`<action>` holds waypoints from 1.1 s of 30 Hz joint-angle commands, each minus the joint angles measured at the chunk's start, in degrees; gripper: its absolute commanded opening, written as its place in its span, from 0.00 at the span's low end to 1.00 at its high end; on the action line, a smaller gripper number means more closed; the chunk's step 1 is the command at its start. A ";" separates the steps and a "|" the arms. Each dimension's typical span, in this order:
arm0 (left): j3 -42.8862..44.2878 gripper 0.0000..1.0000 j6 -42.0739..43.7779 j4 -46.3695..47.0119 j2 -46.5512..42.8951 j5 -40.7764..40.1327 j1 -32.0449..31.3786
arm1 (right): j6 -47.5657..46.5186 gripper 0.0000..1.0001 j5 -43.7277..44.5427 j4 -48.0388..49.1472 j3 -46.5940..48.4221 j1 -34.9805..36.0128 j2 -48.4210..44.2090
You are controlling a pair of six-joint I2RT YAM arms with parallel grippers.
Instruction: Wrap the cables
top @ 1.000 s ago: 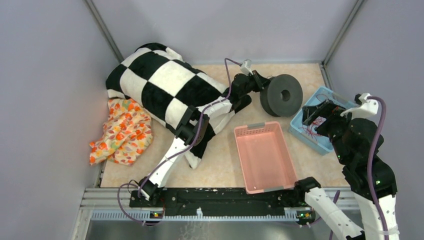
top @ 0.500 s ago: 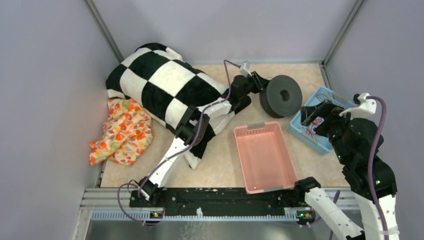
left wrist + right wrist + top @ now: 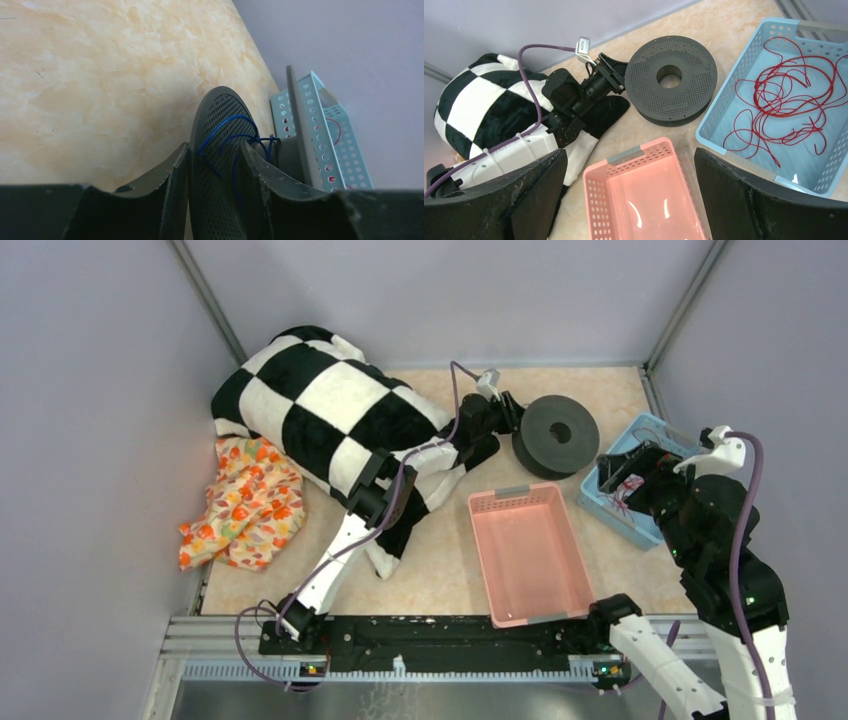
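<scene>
Right fingers spread wide, empty, over pink basket. Beyond, tangled red wire in blue basket. Farther, left fingers parted astride grey perforated spool; gripping or loose, cannot tell. Thin dark-blue cable looped loosely against that flange.

A black-and-white checked blanket lies bunched across the far left of the beige marbled tabletop, and an orange floral cloth lies crumpled just beside its near edge, against the left wall. A pink perforated basket sits near the middle front. A light blue basket stands to its right, apart from it and close to the right wall.
</scene>
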 commanded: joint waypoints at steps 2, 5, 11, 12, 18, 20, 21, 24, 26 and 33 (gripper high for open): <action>-0.80 0.51 5.63 1.43 -2.71 1.71 2.64 | 0.25 0.97 -0.02 2.12 -0.35 -0.47 0.17; -1.13 0.59 8.59 2.06 -3.82 2.30 2.66 | 0.19 0.97 -0.18 2.26 -0.77 -0.47 0.22; 0.50 0.72 14.45 -0.96 -4.81 -0.37 2.74 | -0.05 0.97 -0.15 2.57 -1.27 -0.47 0.36; 0.50 0.74 16.08 -1.70 -5.26 -0.93 2.71 | -0.08 0.98 -0.11 2.65 -1.39 -0.47 0.37; -1.51 0.82 22.44 -2.63 -9.31 -2.36 2.74 | -0.77 0.99 0.67 2.57 -3.13 -0.47 0.50; 0.49 0.82 24.48 -4.68 -10.06 -1.91 2.76 | -1.10 0.99 1.20 2.29 -3.64 -0.46 0.90; 1.47 0.82 25.21 -5.47 -10.57 -1.77 2.76 | -1.19 0.99 1.61 2.06 -3.85 -0.47 1.15; 2.56 0.84 26.44 -5.73 -13.03 -1.62 2.75 | -1.23 0.99 2.94 1.37 -4.67 -0.51 1.54; 2.63 0.84 26.88 -5.77 -15.02 -1.13 2.74 | -1.12 0.99 3.35 1.20 -5.52 -0.47 1.59; -1.89 0.85 28.80 -8.77 -24.92 0.83 2.08 | -2.26 0.99 2.80 0.67 -7.61 -0.47 3.09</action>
